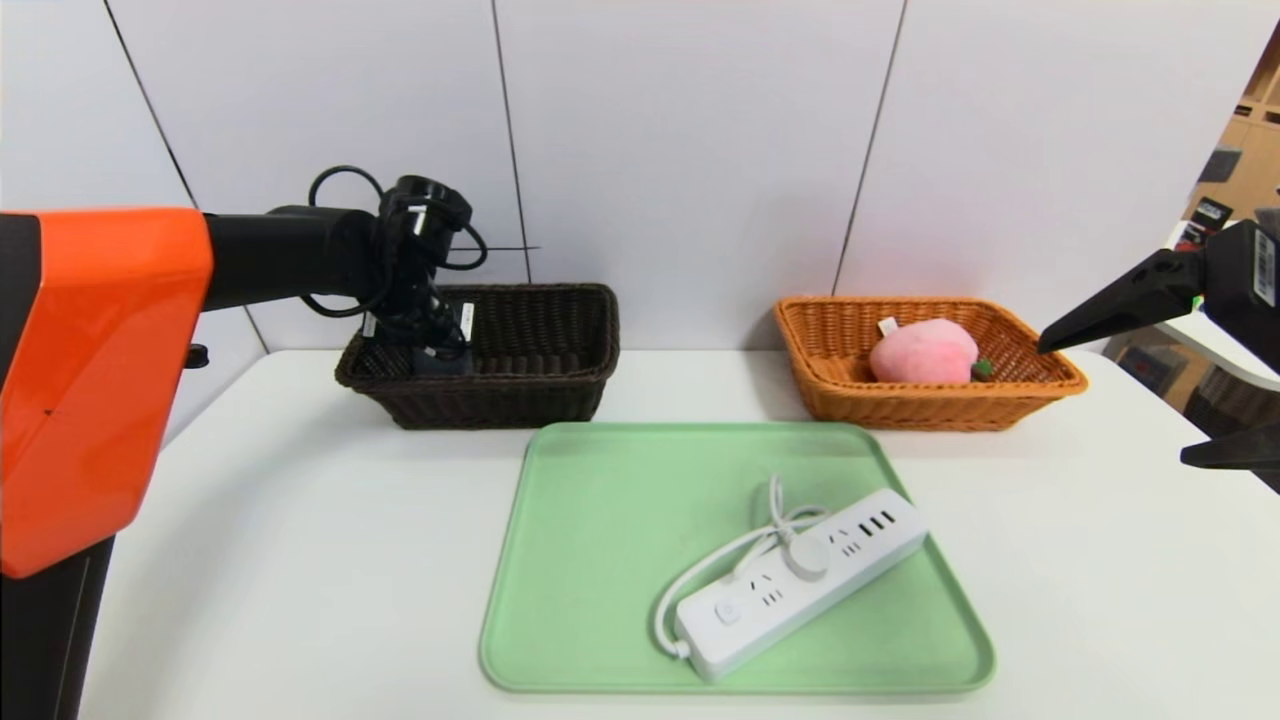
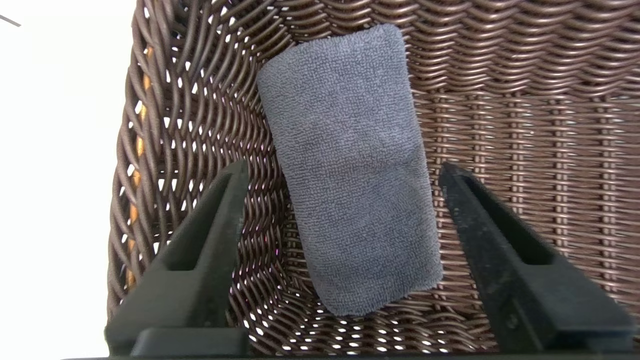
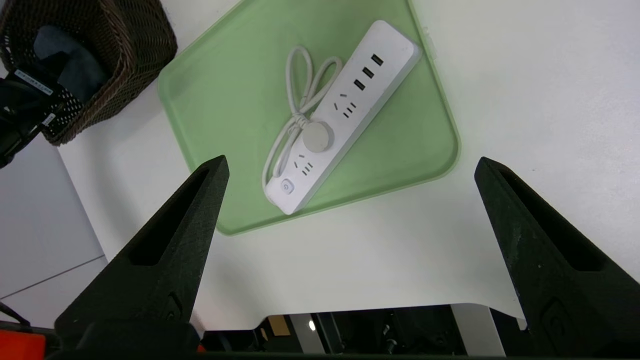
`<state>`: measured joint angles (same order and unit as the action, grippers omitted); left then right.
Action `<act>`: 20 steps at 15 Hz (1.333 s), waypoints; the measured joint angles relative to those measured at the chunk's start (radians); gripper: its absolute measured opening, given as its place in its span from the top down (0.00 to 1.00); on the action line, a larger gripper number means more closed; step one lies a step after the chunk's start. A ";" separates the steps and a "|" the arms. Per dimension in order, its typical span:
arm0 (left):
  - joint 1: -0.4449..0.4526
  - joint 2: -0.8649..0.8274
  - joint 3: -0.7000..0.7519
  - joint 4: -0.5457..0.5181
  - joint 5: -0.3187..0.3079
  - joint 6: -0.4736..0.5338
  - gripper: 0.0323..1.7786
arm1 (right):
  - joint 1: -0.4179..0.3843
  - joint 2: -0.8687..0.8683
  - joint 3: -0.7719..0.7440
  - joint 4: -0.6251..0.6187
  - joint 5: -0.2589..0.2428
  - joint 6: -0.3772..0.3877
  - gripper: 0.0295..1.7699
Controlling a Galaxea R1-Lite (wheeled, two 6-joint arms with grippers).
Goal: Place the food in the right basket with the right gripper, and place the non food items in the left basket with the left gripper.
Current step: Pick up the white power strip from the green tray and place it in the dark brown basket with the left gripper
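The dark grey towel (image 2: pixel 340 100) lies inside the dark brown left basket (image 1: pixel 540 400), against its end wall. My left gripper (image 2: pixel 342 172) hangs over it, open, with a finger on each side and a gap to the cloth. In the head view, that gripper (image 1: pixel 432 345) reaches down into the basket's left end. The pink plush peach (image 1: pixel 922 352) rests in the orange-tan right basket (image 1: pixel 1040 385). My right gripper (image 1: pixel 1112 400) stands open and empty, raised at the table's right edge. The white power strip (image 1: pixel 800 580) with its coiled cord lies on the green tray (image 1: pixel 600 560).
The tray sits at the middle front of the white table (image 1: pixel 300 560), with both baskets behind it by the wall. In the right wrist view, the power strip (image 3: pixel 345 110) lies diagonally on the tray (image 3: pixel 225 100), and the table's near edge (image 3: pixel 350 305) shows below.
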<state>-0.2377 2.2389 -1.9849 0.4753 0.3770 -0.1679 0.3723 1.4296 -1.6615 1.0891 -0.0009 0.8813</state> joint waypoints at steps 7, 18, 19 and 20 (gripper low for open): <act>-0.060 -0.114 0.000 0.009 -0.101 -0.003 0.12 | -0.001 -0.008 0.011 0.000 0.010 0.000 0.04; -0.449 -0.319 0.037 0.192 -0.113 0.167 0.06 | -0.034 -0.077 0.021 0.000 0.005 0.017 0.04; -0.468 -0.318 0.038 0.195 -0.123 0.189 0.06 | -0.039 -0.087 0.021 0.001 0.001 0.008 0.04; -0.480 -0.314 0.040 0.196 -0.148 0.207 0.06 | -0.042 -0.094 0.021 0.000 -0.001 0.000 0.04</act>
<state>-0.7172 1.9247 -1.9453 0.6711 0.2289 0.0394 0.3304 1.3355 -1.6400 1.0896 -0.0017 0.8809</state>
